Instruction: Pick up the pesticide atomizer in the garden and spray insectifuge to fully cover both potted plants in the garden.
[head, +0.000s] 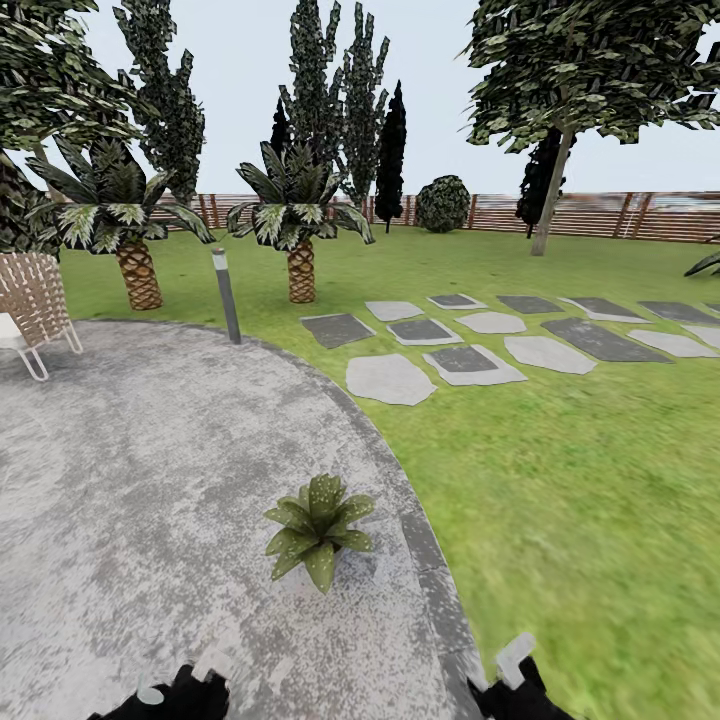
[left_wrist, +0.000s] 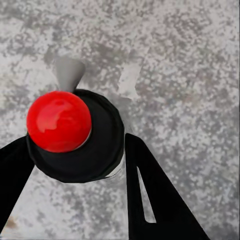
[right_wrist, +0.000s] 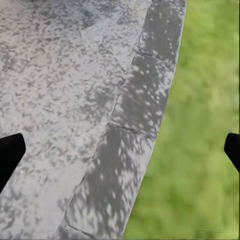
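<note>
Near the paving's (head: 120, 480) grass-side edge, beside one potted plant (head: 318, 528): pesticide atomizer (left_wrist: 75, 135) clamped between left gripper (left_wrist: 75, 165) fingers, apparently carried for spraying; right gripper (right_wrist: 120, 150) spread wide, empty.

Potted plant (head: 318, 540) upright on paving (head: 150, 480).

Black left claw (left_wrist: 75, 200) with flat tapered fingers, one slotted, black right claw (right_wrist: 120, 155) tips, pale grey wrist parts
</note>
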